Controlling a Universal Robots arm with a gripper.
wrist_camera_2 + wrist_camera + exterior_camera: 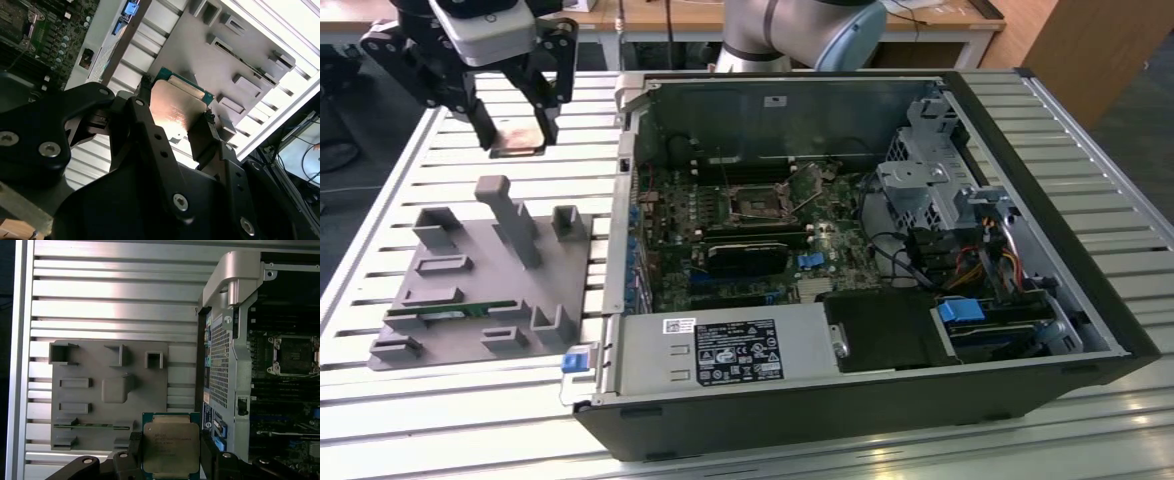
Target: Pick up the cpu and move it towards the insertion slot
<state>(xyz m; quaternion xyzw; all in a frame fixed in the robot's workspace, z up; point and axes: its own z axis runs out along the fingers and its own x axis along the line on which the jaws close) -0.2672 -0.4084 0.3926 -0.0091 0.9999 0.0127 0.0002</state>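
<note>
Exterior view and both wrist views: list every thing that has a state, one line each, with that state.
end effector: shut on the cpu, raised above the slatted table.
cpu: held by its edges, off the grey fixture.
insertion slot: empty, dark centre exposed.
computer case: lying on its side, side panel off.
grey fixture: resting on the table, a green memory stick seated in it.

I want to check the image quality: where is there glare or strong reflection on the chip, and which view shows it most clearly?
In the second wrist view, the chip held in the gripper reflects a warm pinkish glare; the table slats are overexposed. In the first wrist view, the chip looks evenly lit and clearest.
</note>
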